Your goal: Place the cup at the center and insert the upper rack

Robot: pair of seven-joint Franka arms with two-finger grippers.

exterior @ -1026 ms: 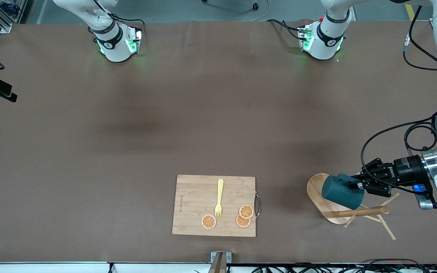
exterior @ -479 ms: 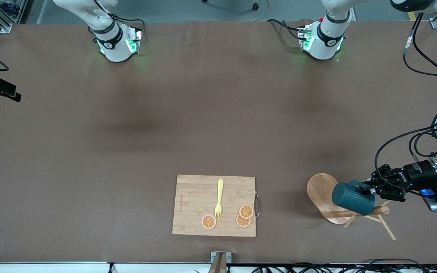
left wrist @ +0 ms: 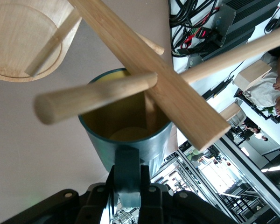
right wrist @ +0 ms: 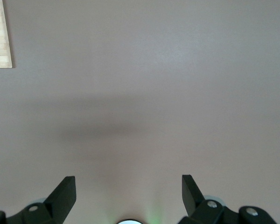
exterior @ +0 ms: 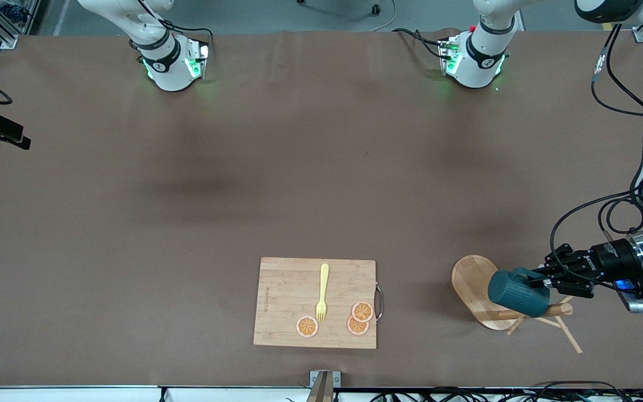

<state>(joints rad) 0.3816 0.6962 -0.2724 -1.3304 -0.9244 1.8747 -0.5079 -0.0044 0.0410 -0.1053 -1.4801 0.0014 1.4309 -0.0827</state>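
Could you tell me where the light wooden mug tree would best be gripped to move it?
Probably on its round central post, near the oval bamboo base, coming from the side. The light wooden mug tree stands upright on the table, its thin pegs splaying at the free end. The left gripper holds the dark teal ribbed mug by its handle there, so the base end is clearer.
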